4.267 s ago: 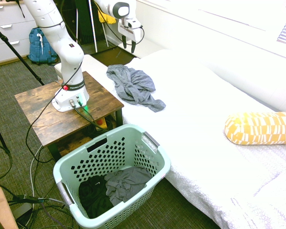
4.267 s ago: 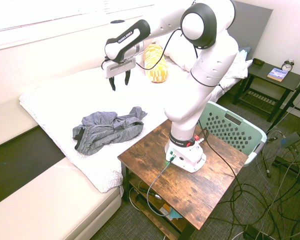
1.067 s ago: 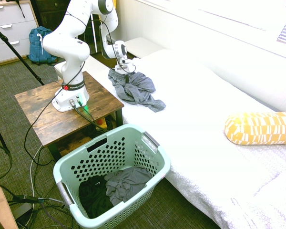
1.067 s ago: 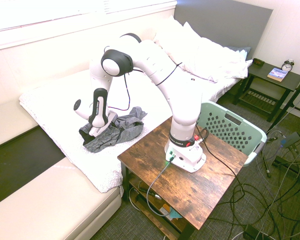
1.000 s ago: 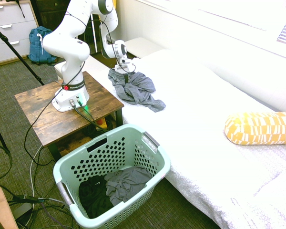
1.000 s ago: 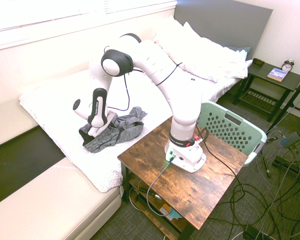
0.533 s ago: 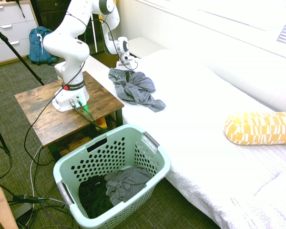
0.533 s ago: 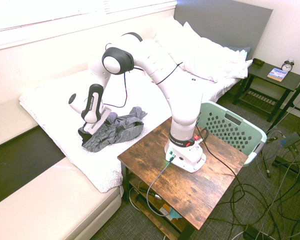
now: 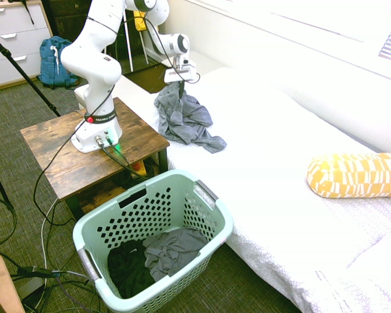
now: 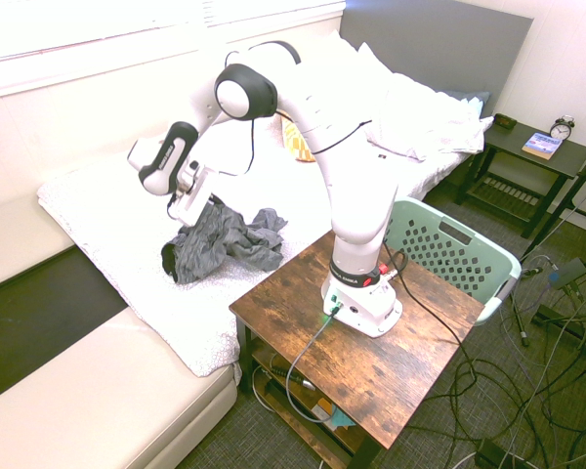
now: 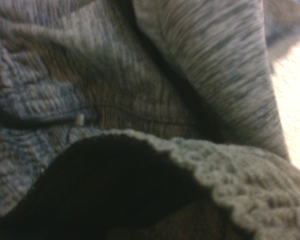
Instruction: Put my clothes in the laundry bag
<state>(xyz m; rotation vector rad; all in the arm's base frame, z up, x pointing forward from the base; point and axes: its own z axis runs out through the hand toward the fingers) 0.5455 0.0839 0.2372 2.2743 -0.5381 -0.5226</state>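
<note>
My heather-grey clothes (image 9: 182,120) hang partly lifted from the white bed (image 9: 280,163), one end pulled up and the rest trailing on the cover; they show too in the second exterior view as clothes (image 10: 225,239). My gripper (image 9: 180,81) is shut on the garment's top edge, and the gripper (image 10: 197,200) holds it above the bed's corner. The wrist view is filled with grey jersey cloth (image 11: 140,85) and a ribbed hem. The mint-green laundry bag (image 9: 208,199) stands on the floor in front of the bed, with dark and grey clothing (image 9: 158,254) inside.
A wooden side table (image 9: 58,156) bearing the arm stands beside the bed and the basket. A yellow-and-white pillow (image 9: 355,174) lies on the bed's right. A blue backpack (image 9: 52,62) leans by the drawers. A nightstand (image 10: 527,147) holds a book and a clock.
The gripper has shut on the garment and risen, drawing one end of the grey cloth up off the bed. The rest of the cloth still trails on the cover.
</note>
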